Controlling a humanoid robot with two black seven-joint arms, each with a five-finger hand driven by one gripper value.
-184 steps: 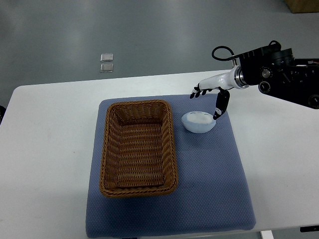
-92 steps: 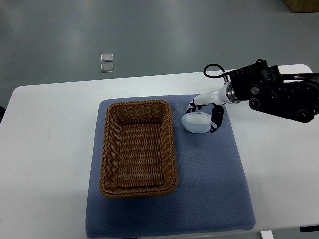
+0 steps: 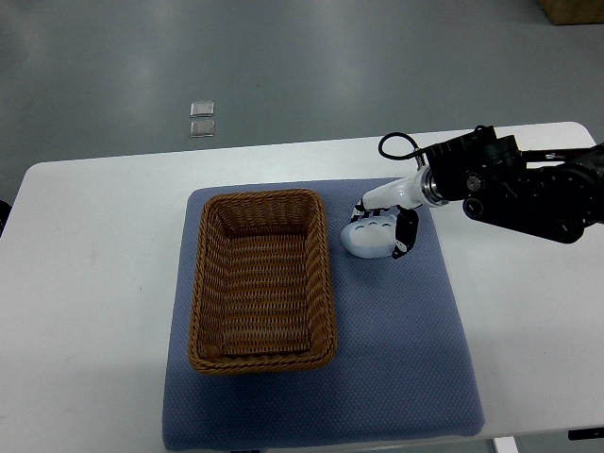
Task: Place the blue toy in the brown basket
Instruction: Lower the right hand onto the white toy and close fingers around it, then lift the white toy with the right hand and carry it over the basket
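Right hand (image 3: pixel 385 225) is down on the blue toy (image 3: pixel 371 240), fingers (image 3: pixel 407 233) curled around its top and right side — looks like a grasp closing on it, though whether the grip is firm can't be told from above. The toy sits on the blue mat (image 3: pixel 396 359), just right of the brown basket (image 3: pixel 261 279), near the basket's far right corner but apart from its rim. Left arm not in view.

Risks from here:
- Toy is rounded and smooth-looking — fingers reach only partway around it, so it may squirt out toward the left or near side when squeezed or lifted.
- If it slips sideways it could bump the basket wall and roll along the mat instead of going in.
- Basket wall is tall next to the toy; too low a lift and the toy or the fingers clip the rim, shoving the light wicker basket across the worktop (image 3: pixel 85 283).
- Releasing too close to the right rim could leave the toy perched there or falling outside.
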